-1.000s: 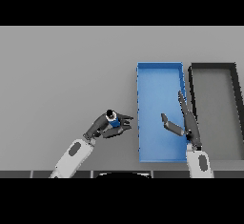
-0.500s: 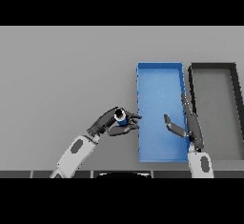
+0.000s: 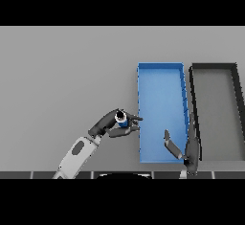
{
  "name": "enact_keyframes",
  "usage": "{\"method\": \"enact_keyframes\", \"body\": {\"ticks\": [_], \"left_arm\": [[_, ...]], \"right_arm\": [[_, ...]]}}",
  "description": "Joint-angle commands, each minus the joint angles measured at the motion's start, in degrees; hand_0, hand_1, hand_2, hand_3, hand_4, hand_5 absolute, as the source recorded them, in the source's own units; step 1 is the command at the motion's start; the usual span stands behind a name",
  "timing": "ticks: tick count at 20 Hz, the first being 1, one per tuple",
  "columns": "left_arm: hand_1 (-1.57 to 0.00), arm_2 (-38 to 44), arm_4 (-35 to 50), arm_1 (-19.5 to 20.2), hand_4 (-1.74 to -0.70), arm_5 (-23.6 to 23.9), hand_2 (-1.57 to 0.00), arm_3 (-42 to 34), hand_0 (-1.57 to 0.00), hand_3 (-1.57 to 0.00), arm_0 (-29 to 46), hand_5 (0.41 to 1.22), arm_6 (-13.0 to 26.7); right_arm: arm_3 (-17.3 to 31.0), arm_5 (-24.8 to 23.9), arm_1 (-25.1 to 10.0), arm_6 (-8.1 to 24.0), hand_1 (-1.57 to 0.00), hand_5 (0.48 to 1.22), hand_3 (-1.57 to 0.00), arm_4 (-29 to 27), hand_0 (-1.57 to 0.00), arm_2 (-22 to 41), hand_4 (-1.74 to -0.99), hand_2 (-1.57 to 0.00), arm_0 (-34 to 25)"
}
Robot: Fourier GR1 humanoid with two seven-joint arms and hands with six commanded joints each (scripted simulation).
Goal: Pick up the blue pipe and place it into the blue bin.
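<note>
The blue pipe is a short blue tube with a pale open end. My left hand is shut on it, lifted above the grey table just left of the blue bin. The fingertips reach almost to the bin's left wall. The blue bin is a long open tray with nothing inside it. My right hand is open with straight fingers pointing away, standing over the bin's near right corner and right wall.
A dark grey bin of the same shape stands right beside the blue one, on its right. The grey table stretches to the left and far side.
My left hand has carried the blue pipe to the right, closing in on the blue bin's left wall. The right hand has moved back toward the near edge.
</note>
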Motion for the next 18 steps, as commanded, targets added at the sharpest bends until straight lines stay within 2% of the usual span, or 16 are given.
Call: {"method": "enact_keyframes", "body": {"ticks": [1, 2, 3, 5, 9, 12, 14, 15, 16, 18], "left_arm": [[-1.57, -0.04, -0.20, -0.56, -1.47, -0.08, -1.57, 0.21, -1.57, -1.57, 0.07, 1.221, 0.25], [-1.57, 0.11, -0.59, -0.65, -1.47, -0.39, -1.57, 0.16, -1.57, -1.57, -0.10, 1.221, 0.25], [-1.57, 0.43, 0.03, -0.77, -1.47, -1.10, -1.57, -0.36, -1.57, -1.57, 0.15, 1.221, -0.07], [-1.57, 0.59, -0.36, -1.16, -1.47, -1.56, -1.57, -0.48, -1.57, -1.57, 0.73, 1.221, 0.45], [-1.57, 0.87, -1.28, -1.88, -1.47, -2.18, -1.57, -1.61, -1.57, -1.57, 1.31, 1.221, 1.43], [-1.57, 1.46, -2.48, -2.41, -1.47, -2.65, -1.57, -0.96, -1.57, -1.57, 0.42, 1.221, 2.65], [-1.57, 2.18, -2.63, -2.12, -1.47, -3.46, -1.57, -0.76, -1.57, -1.57, 0.67, 1.221, 1.92], [-1.57, 1.92, -3.30, -2.47, -1.47, -3.37, -1.57, -1.24, -1.57, -1.57, 0.89, 1.221, 2.07], [-1.57, 2.50, -3.09, -2.90, -1.47, -3.65, -1.57, -0.83, -1.57, -1.57, 0.16, 1.221, 2.10], [-1.57, 2.73, -3.25, -3.22, -1.47, -4.35, -1.57, -0.80, -1.57, -1.57, 0.45, 1.221, 1.78]], "right_arm": [[-1.33, 1.96, -0.06, -2.07, 0.00, 0.648, 0.00, -3.81, 0.00, -0.08, -1.195, -0.04, 0.17], [-3.14, 4.81, -0.71, -2.68, -0.01, 0.641, 0.00, -8.72, 0.00, -0.63, -1.198, -0.07, -0.03], [-5.51, 8.39, -1.85, -1.41, -0.02, 0.624, 0.00, -12.34, 0.00, 0.03, -1.202, -0.09, -0.33], [-7.09, 13.82, -4.69, 7.54, -0.03, 0.607, 0.00, -16.19, 0.00, 0.43, -1.215, -0.12, -2.51], [-9.90, 21.66, -9.27, 18.10, -0.01, 0.568, 0.00, -21.97, 0.00, 1.49, -1.247, -0.11, -10.91], [-11.57, 23.84, -11.51, 24.88, -0.01, 0.558, 0.00, -22.20, 0.00, 3.21, -1.270, -0.09, -18.86], [-11.17, 25.14, -12.05, 28.49, 0.00, 0.558, 0.00, -22.29, 0.00, 5.34, -1.291, -0.07, -24.20], [-10.51, 25.35, -11.68, 30.64, 0.00, 0.556, 0.00, -22.35, 0.00, 6.39, -1.296, -0.05, -27.56], [-10.01, 25.86, -11.57, 31.13, 0.00, 0.559, 0.00, -22.21, 0.00, 7.38, -1.298, -0.04, -29.21], [-9.21, 26.56, -10.64, 34.50, 0.00, 0.560, 0.00, -22.96, 0.00, 9.14, -1.300, -0.04, -33.46]]}}
